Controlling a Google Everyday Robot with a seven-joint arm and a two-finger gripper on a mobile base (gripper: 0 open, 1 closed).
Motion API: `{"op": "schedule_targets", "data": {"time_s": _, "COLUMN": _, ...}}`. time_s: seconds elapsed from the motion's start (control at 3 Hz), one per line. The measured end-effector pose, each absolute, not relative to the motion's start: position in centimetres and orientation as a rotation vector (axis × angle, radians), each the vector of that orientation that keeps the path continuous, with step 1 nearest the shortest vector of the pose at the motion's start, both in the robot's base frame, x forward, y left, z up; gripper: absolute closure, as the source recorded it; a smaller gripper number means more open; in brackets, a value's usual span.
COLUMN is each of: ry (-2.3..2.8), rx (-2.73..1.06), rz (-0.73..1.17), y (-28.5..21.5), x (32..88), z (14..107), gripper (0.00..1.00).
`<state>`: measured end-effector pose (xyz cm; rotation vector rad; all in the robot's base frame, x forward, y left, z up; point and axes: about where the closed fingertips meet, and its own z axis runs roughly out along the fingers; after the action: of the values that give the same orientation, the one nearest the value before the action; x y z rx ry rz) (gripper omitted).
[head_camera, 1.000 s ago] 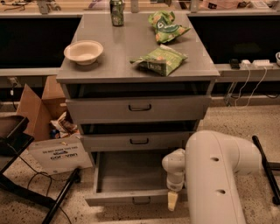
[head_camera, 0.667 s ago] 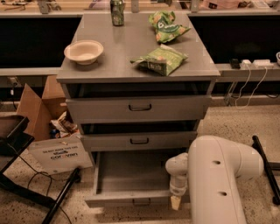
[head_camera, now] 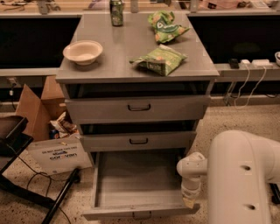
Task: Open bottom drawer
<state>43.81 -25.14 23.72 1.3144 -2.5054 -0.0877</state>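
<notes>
A grey metal cabinet [head_camera: 131, 74] with three drawers was seen from above and in front, standing on a speckled floor. The bottom drawer [head_camera: 131, 183] was pulled well out toward the camera, its plain grey tray exposed and its small dark handle [head_camera: 141, 215] just visible at the lower edge of the view. The middle drawer [head_camera: 138, 141] and the top drawer [head_camera: 139, 107] were shown above it, each with a dark loop handle. The robot's white arm [head_camera: 240, 175] filled the lower right, and the gripper [head_camera: 190, 202] was pointed downward at the front right corner of the bottom drawer; it was closed, but whether it was gripping anything could not be made out. On the cabinet top were set a cream bowl [head_camera: 83, 51], a green can [head_camera: 116, 6] and two green snack bags [head_camera: 166, 26] [head_camera: 161, 59]. A cardboard box [head_camera: 33, 105] was seen at the left.
</notes>
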Motion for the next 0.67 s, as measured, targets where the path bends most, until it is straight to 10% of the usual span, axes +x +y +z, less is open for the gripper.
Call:
{"op": "schedule_targets", "data": {"time_s": 0.33, "ry": -2.547, "rx": 0.979, "rz": -0.045, "y": -30.4, "x": 35.7, "z": 28.7, "gripper": 1.00}}
{"op": "schedule_targets", "data": {"time_s": 0.67, "ry": -2.496, "rx": 0.979, "rz": -0.051, "y": -29.3, "x": 32.0, "z": 28.5, "gripper": 0.73}}
